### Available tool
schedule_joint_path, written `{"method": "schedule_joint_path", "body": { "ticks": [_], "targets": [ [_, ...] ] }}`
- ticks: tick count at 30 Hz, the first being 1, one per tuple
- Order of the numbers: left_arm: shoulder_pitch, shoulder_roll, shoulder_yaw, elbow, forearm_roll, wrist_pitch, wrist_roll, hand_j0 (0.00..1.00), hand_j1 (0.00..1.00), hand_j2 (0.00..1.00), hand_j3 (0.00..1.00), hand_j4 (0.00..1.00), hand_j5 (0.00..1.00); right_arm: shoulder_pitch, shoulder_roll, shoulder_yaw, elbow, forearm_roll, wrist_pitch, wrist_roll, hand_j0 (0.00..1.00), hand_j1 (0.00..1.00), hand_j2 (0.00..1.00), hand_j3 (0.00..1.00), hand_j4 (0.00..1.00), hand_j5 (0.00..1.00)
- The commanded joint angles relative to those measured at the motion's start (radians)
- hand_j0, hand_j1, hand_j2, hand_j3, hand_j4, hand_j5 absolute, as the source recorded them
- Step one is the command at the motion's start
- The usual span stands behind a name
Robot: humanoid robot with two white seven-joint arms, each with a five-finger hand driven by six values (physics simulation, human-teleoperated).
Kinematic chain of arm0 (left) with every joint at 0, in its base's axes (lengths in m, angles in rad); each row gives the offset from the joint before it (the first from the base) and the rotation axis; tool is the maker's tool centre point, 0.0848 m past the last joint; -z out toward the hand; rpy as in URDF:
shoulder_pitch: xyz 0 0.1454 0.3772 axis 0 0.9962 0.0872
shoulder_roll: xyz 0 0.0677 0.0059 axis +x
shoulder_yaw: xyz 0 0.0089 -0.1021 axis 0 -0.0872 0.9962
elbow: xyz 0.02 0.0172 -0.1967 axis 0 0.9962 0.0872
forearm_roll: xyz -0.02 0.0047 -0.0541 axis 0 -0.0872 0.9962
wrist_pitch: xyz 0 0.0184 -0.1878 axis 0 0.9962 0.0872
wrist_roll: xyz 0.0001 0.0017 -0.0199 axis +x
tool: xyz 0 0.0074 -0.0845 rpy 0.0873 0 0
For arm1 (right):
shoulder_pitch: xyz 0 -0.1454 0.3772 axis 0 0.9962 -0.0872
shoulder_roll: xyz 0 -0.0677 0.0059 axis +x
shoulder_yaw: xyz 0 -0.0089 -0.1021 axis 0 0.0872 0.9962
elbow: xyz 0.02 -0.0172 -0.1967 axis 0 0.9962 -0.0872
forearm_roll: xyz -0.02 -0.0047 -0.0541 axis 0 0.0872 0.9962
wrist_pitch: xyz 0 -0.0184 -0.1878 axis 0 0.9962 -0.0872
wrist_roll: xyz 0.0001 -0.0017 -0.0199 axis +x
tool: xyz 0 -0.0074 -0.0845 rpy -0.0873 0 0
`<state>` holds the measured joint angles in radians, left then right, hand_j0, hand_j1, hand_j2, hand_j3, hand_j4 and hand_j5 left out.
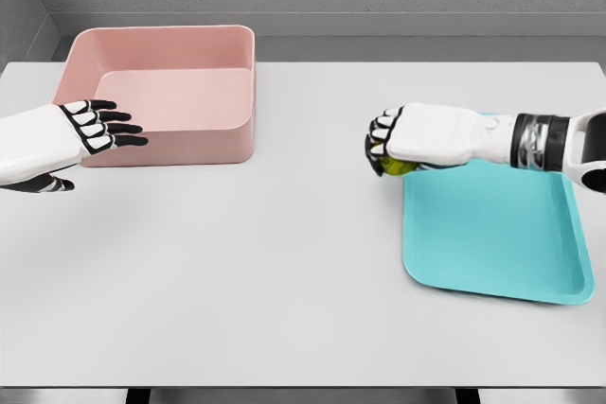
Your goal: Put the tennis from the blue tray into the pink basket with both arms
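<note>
The fingers of the right hand [402, 144] are curled down around the tennis ball [390, 164], of which only a yellow-green sliver shows under the palm and knuckles; they look clamped on it, though whether the ball is already lifted clear or resting by the far part of the blue tray's left edge cannot be told from this one view. The ball sits at the tray's left edge, just where the rim meets the table [284, 272]. A ball has no long axis, so what matters is direction: the pink basket [161, 92] lies well apart to the left and a little farther back, with the whole middle of the table between. The left hand [95, 127] waits just in front of the basket's front wall, fingers straight and slightly apart, holding nothing, pointing toward the right hand. It is by far the nearer hand to the basket, while the right is the one on the ball, so a handover somewhere over the middle of the table seems the likely next step. Nothing visible stands in the path between the two hands. The basket's front rim is the one edge the ball must clear on the way in.
</note>
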<state>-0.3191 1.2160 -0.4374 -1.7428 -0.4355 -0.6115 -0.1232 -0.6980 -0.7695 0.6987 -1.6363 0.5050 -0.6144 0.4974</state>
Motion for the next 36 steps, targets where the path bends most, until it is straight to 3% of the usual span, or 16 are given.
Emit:
{"method": "schedule_joint_path", "body": {
  "ticks": [1,9,16,22,34,36],
  "targets": [
    [0.0,0.002,0.0,-0.001,0.006,0.001,0.001,1.0,1.0,1.0,1.0,1.0,1.0,0.0,0.061,0.002,-0.008,0.024,0.004,0.007,0.35,0.35,0.35,0.35,0.35,0.35],
    [0.002,0.004,0.0,-0.001,0.006,0.001,0.001,1.0,1.0,1.0,1.0,1.0,1.0,-0.005,0.185,0.064,-0.022,0.04,0.004,0.033,0.35,0.35,0.35,0.35,0.35,0.35],
    [0.002,0.004,0.0,0.0,0.006,0.001,0.001,1.0,1.0,1.0,1.0,1.0,1.0,-0.008,0.335,0.123,-0.011,0.115,0.004,0.043,0.35,0.35,0.35,0.35,0.35,0.35],
    [0.002,0.004,-0.001,-0.001,0.006,0.001,0.001,1.0,1.0,1.0,1.0,1.0,1.0,-0.046,0.45,0.169,0.108,0.136,0.004,0.07,0.35,0.35,0.35,0.35,0.35,0.35],
    [0.003,0.004,0.0,-0.001,0.006,0.001,0.001,1.0,1.0,1.0,1.0,1.0,1.0,-0.048,0.496,0.171,0.208,0.168,0.004,0.069,0.38,0.38,0.38,0.38,0.38,0.38],
    [0.003,0.004,0.0,-0.001,0.006,0.001,0.001,1.0,1.0,1.0,1.0,1.0,1.0,-0.046,0.5,0.171,0.207,0.173,0.004,0.069,0.48,0.48,0.48,0.48,0.48,0.48]
  ]
}}
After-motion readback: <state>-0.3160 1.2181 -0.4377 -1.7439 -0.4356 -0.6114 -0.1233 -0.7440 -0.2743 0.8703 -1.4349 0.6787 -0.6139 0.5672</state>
